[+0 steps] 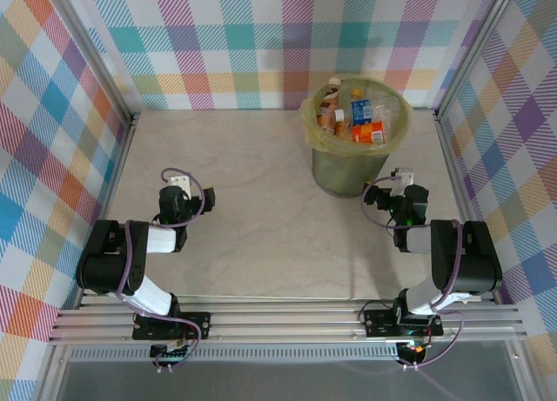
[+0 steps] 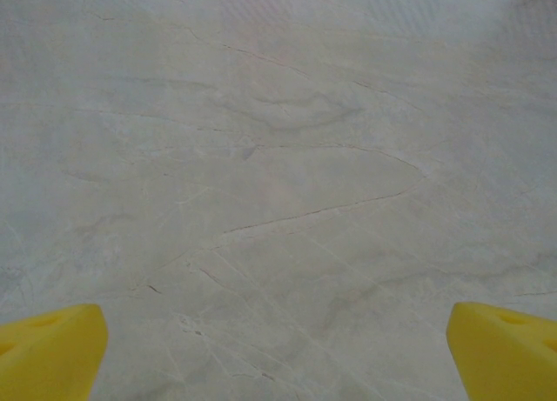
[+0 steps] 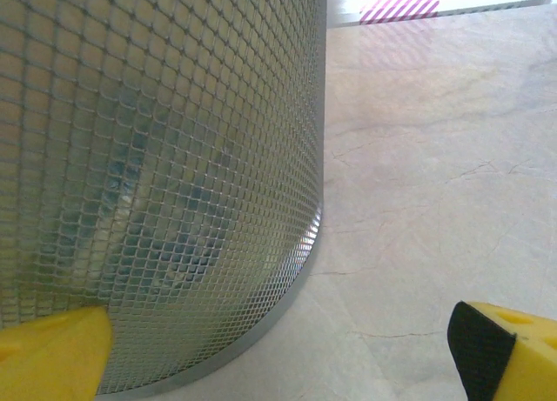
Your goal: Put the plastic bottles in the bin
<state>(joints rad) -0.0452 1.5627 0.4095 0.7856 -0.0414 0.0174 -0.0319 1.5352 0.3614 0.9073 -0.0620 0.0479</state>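
The bin [image 1: 344, 173] is a round mesh waste bin with a yellow-green bag liner, standing at the back right of the table. Several plastic bottles [image 1: 355, 114] with orange and red labels lie inside it. My right gripper [image 1: 402, 176] sits low just right of the bin's base, open and holding nothing. In the right wrist view the bin's mesh wall [image 3: 157, 157] stands close on the left, between and beyond the yellow fingertips [image 3: 52, 353]. My left gripper [image 1: 177, 180] rests low at the left, open over bare table, its yellow fingertips [image 2: 48, 349] spread wide.
The marble-patterned table [image 1: 252, 149] is fenced by checkered walls on three sides, with metal posts [image 1: 130, 118] at the back corners. An aluminium rail [image 1: 287, 318] carrying the arm bases runs along the near edge.
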